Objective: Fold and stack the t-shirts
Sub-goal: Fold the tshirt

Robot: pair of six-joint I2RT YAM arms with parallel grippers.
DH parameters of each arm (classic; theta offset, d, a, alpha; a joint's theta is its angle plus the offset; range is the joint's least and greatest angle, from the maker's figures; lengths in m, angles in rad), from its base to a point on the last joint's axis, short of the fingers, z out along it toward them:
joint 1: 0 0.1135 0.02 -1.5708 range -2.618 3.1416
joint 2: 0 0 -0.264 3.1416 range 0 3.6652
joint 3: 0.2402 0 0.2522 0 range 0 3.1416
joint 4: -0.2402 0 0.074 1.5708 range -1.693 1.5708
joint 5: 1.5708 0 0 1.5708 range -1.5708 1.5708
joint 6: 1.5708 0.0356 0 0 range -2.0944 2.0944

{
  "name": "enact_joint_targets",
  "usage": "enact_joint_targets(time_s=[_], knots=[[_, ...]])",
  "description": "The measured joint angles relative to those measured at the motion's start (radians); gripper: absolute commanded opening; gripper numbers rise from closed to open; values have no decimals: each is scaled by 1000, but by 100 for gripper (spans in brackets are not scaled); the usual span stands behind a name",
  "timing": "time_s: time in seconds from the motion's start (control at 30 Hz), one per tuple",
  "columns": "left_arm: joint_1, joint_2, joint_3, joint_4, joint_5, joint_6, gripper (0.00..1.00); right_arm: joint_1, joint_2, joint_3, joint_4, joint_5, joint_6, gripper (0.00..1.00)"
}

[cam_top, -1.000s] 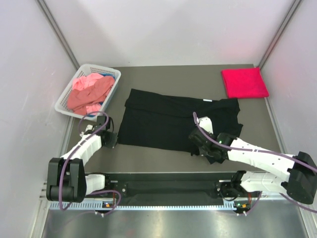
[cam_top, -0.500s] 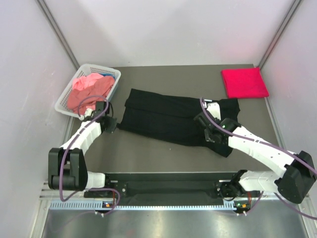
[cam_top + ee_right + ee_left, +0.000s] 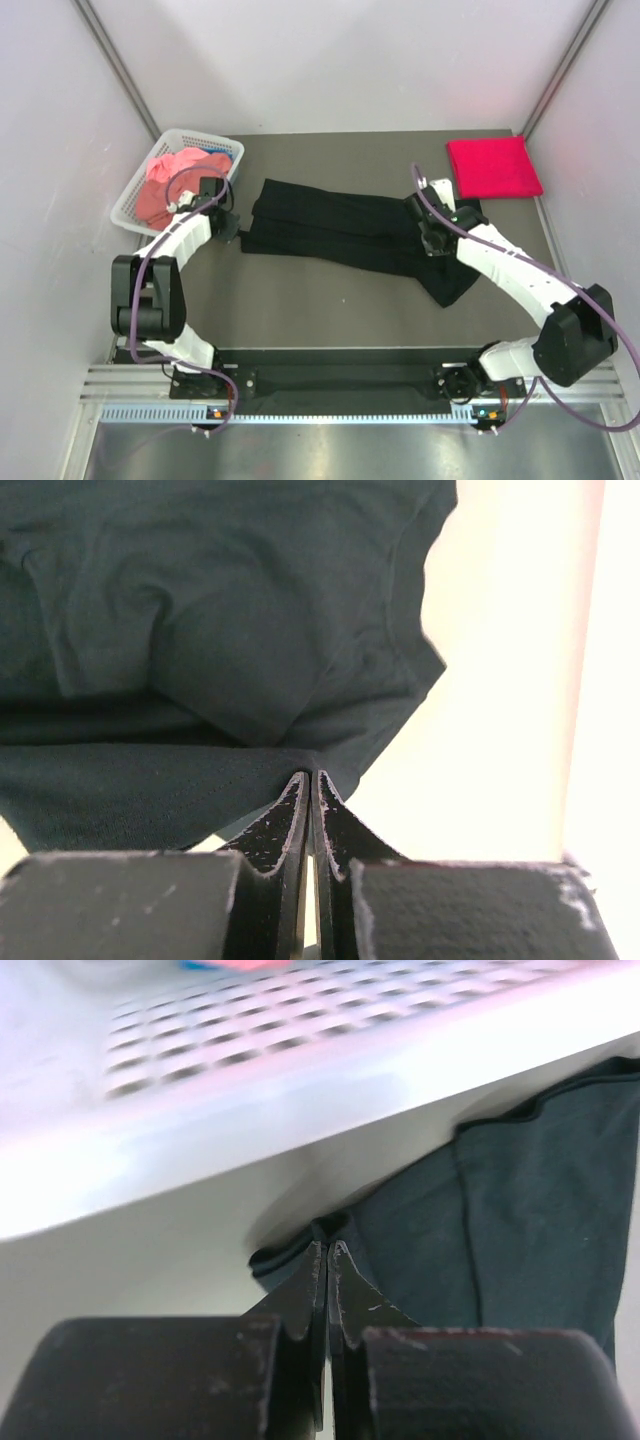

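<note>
One black t-shirt [image 3: 340, 225], narrower than before

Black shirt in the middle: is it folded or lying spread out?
Partly folded. The black shirt lies doubled into a narrow band, with a loose part sticking out at its right end.

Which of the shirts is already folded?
The red t-shirt at the far right corner: it lies as a neat flat square. The black t-shirt is stretched long mid-table, and the pink t-shirt sits crumpled in the basket.
</note>
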Motion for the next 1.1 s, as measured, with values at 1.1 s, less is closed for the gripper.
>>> enact_joint_targets(time_s=[1.1], knots=[[-89,281,405,-181,-68,344,34,-89,301,205,24,-11,-313,0]])
